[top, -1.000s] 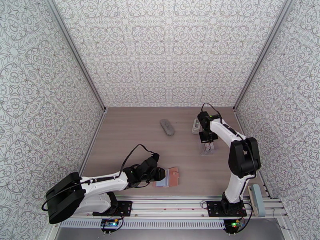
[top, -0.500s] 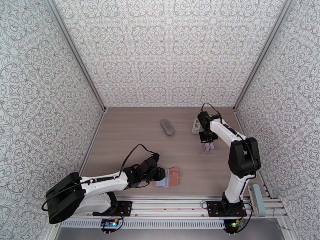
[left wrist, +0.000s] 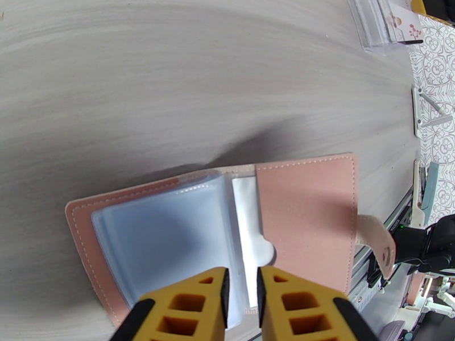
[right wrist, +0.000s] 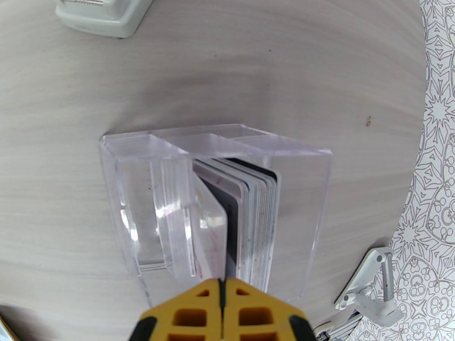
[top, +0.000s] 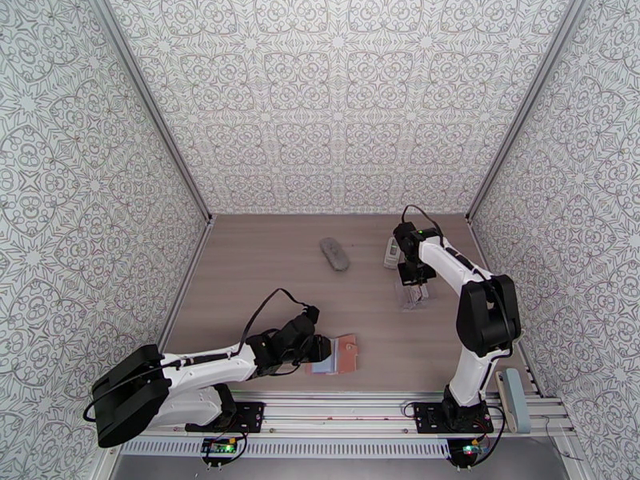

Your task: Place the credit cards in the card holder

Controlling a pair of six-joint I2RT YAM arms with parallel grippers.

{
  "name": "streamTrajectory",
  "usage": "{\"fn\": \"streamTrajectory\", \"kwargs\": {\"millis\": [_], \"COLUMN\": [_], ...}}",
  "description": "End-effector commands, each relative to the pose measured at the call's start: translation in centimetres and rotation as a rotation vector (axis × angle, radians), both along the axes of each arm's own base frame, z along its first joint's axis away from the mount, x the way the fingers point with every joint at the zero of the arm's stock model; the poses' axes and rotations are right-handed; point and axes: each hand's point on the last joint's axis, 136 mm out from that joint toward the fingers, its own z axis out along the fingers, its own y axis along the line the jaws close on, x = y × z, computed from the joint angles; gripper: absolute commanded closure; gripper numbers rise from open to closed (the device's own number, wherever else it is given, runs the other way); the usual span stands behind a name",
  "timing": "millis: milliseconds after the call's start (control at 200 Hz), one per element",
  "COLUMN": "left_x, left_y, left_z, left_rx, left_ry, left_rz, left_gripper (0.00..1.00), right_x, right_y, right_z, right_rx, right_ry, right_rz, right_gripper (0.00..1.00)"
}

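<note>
Right tool (right wrist: 224,286) closed atop cards (right wrist: 257,214); left tool (left wrist: 243,282) slightly apart at holder (left wrist: 307,217), grip unclear. Friction may lift extra cards.

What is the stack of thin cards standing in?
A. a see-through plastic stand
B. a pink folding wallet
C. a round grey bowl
A: the right wrist view shows the stack of thin plastic cards upright on edge inside the clear plastic stand, while the open pink card holder lies elsewhere on the table.
</note>
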Motion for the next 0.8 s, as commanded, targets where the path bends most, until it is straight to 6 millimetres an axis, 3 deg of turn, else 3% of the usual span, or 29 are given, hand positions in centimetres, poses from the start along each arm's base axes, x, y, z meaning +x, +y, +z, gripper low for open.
{"fn": "streamTrajectory", "kwargs": {"millis": [0,795], "left_x": [-0.1,0.0], "left_y": [-0.4,-0.7], "left_z": [0.1,0.0], "left_rx": [-0.007,0.002], "left_ry": [-0.012,-0.010], "left_rz": [-0.020,-0.028], "left_gripper": [0.76,0.76], "right_x": [0.4,0.7], "right_y": [-0.2,-1.3], "right_z": [1.6,1.4], "right_rx": [-0.022,-0.113], "right_ry": [-0.042,-0.028], "right_rz": [-0.013,-0.020], "right_gripper": [0.95,0.90]}}
